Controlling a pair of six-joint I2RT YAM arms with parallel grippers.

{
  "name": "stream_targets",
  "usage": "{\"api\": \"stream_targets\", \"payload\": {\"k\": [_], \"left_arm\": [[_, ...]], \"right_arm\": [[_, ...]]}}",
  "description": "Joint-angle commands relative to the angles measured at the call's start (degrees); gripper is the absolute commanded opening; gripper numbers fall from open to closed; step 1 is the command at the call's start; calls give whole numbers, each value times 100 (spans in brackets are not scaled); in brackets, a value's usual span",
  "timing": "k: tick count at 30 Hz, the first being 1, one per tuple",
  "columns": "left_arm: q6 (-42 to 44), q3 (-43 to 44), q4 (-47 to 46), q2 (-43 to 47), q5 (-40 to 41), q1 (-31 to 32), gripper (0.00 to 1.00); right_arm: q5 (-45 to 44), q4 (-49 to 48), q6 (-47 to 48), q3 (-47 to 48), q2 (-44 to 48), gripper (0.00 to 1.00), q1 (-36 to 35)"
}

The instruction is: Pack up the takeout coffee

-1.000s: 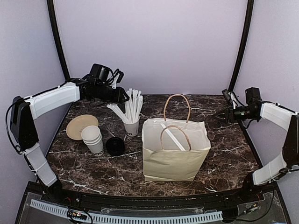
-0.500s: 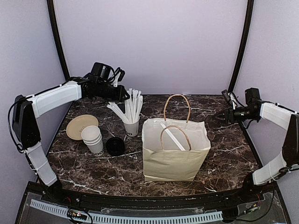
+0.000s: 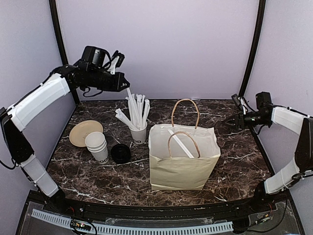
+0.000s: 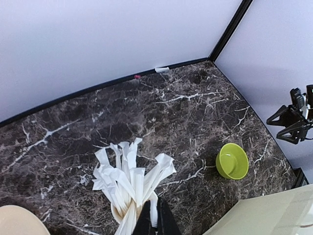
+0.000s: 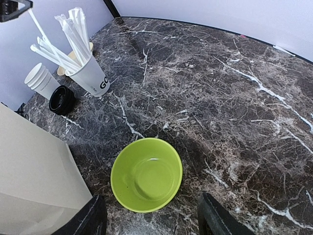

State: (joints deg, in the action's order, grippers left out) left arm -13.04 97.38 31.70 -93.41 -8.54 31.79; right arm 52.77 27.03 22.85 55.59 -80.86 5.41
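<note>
The left pincer (image 3: 121,84) hangs high over the far left of the dark marble tabletop (image 3: 234,166). Its jaws are pinched shut on the top end of one white paper-wrapped straw (image 3: 128,94). That straw slants down and to the right, with its lower end among the others in the white paper cup of straws (image 3: 138,134). The open-topped beige paper bag (image 3: 183,169) stands to the right of this pincer and nearer the arm bases. The carry would therefore run rightward and toward the bases, with the straw's long axis held steep so it drops through the bag's mouth. The takeout coffee shows in no view, and whether it sits inside the bag cannot be told. The right pincer (image 3: 230,121), roughly half open and empty, hovers over a lime-green bowl (image 5: 146,175) beyond the bag. It is the nearer of the two to the bag.
</note>
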Motion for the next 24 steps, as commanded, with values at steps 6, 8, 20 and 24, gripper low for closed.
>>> {"api": "stream_targets", "payload": {"k": [6, 8, 20, 24], "left_arm": [[460, 1642, 677, 1070, -173, 219, 0], [358, 1702, 460, 1259, -677, 295, 0], [-837, 836, -1219, 1406, -3051, 1062, 0], [-647, 696, -1172, 1060, -2890, 1497, 0]], "right_arm": [[180, 46, -3, 317, -127, 62, 13], [137, 41, -7, 306, -66, 62, 13], [48, 0, -15, 226, 18, 62, 13], [-53, 13, 48, 201, 81, 62, 13]]}}
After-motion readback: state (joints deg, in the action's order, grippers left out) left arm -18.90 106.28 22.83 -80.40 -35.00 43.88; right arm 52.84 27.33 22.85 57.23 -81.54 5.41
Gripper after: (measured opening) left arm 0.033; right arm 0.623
